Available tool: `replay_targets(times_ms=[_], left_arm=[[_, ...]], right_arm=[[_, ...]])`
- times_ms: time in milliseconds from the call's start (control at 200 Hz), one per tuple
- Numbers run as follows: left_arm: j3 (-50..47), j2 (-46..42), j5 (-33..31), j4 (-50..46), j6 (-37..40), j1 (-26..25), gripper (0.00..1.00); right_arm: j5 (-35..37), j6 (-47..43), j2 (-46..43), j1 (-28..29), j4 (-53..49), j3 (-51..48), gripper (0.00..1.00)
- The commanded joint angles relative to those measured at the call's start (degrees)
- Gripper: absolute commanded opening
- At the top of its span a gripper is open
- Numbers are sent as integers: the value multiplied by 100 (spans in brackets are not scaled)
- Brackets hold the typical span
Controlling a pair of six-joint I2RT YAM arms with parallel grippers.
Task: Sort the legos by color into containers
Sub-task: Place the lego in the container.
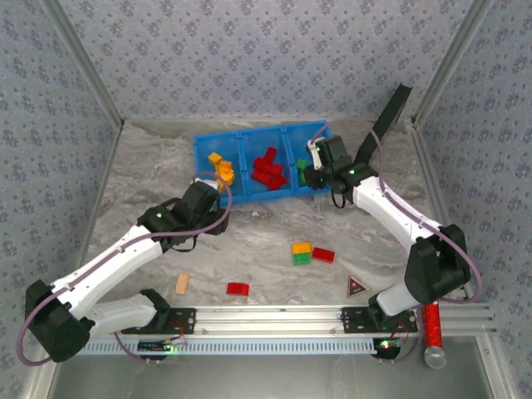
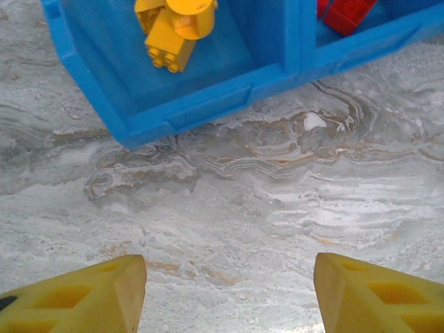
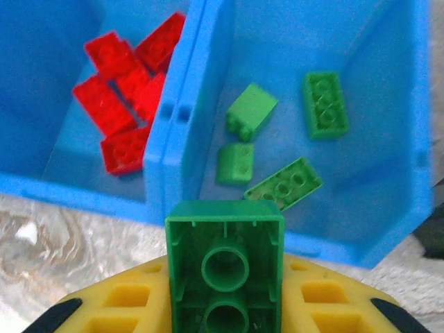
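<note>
Grey marbled desk [image 1: 274, 229], patterned walls on three sides. The blue bin [image 1: 241, 136] sits at the far side, with yellow legos [image 2: 173, 31] in its left compartment, red legos [image 3: 125, 97] in the middle and green legos [image 3: 277, 146] in the right. The right pincer [image 3: 225, 305] is clamped on a green brick [image 3: 225, 257] above the right compartment's near wall. The left pincer [image 2: 229, 291] has its fingers apart over bare desk beside the bin. A red brick [image 1: 238, 288] lies loose near the front.

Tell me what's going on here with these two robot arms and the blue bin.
The robot is sorting lego bricks by color into the blue bin. The right gripper holds a green brick over the near wall of the right compartment, where four green bricks lie. The left gripper is open and empty before the compartment of yellow pieces. A yellow-and-green pair and two red bricks wait on the table.
</note>
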Motion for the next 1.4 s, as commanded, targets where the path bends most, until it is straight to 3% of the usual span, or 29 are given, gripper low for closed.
replay_targets(times_ms=[0, 445, 780, 950, 1394], left_arm=[[-98, 153, 136, 244, 203, -146, 66], [-245, 1577, 709, 1129, 862, -939, 68], [413, 2727, 597, 1173, 1316, -1620, 70], [645, 3127, 581, 1413, 1610, -1787, 71], [1108, 3781, 819, 1369, 1928, -1957, 71]], right_arm=[[11, -313, 308, -177, 109, 428, 26], [-126, -548, 2083, -460, 235, 1657, 24], [-158, -692, 3037, -594, 40, 2415, 24], [-237, -681, 3276, -641, -38, 2582, 26], [-393, -699, 3182, -687, -80, 2467, 43]])
